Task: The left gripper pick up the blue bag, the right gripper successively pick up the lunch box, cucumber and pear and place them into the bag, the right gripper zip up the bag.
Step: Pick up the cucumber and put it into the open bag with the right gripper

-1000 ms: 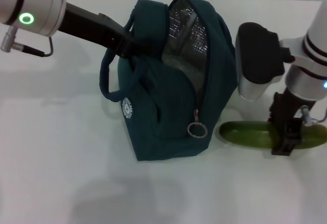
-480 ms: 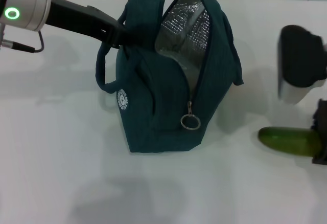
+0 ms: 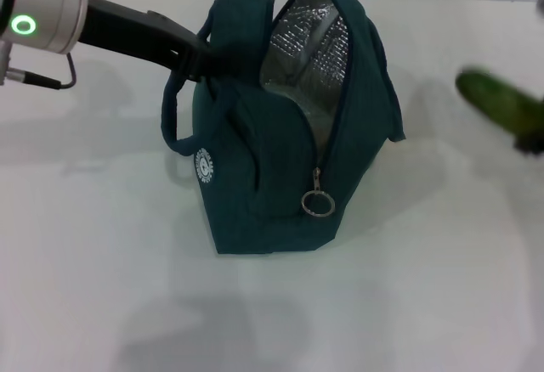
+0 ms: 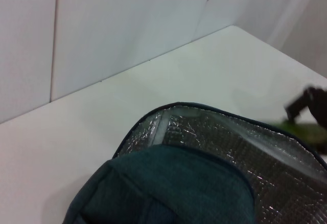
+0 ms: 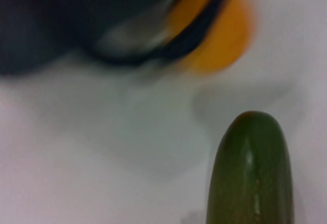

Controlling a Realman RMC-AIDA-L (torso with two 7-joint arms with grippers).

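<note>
The blue bag [image 3: 280,168] stands upright mid-table, its top open and the silver lining [image 3: 306,45] showing. My left gripper [image 3: 202,58] reaches in from the left and is shut on the bag's upper edge by the handles. At the far right the cucumber [image 3: 500,102] hangs above the table, tilted, with my right gripper [image 3: 532,141] shut on it at the picture's edge. The right wrist view shows the cucumber's tip [image 5: 251,168] and, beyond it, the orange pear [image 5: 227,32] behind a dark strap. The lunch box is out of view.
The zipper's metal ring pull [image 3: 318,205] hangs on the bag's front. One loop handle [image 3: 172,121] droops on the bag's left side. White tabletop [image 3: 102,262] runs all around, and a white wall [image 4: 102,24] stands behind.
The cucumber has left the table at the lower right and risen up and back in the right gripper. The right arm has slid almost out of frame. The bag shifted left earlier, then held still.
</note>
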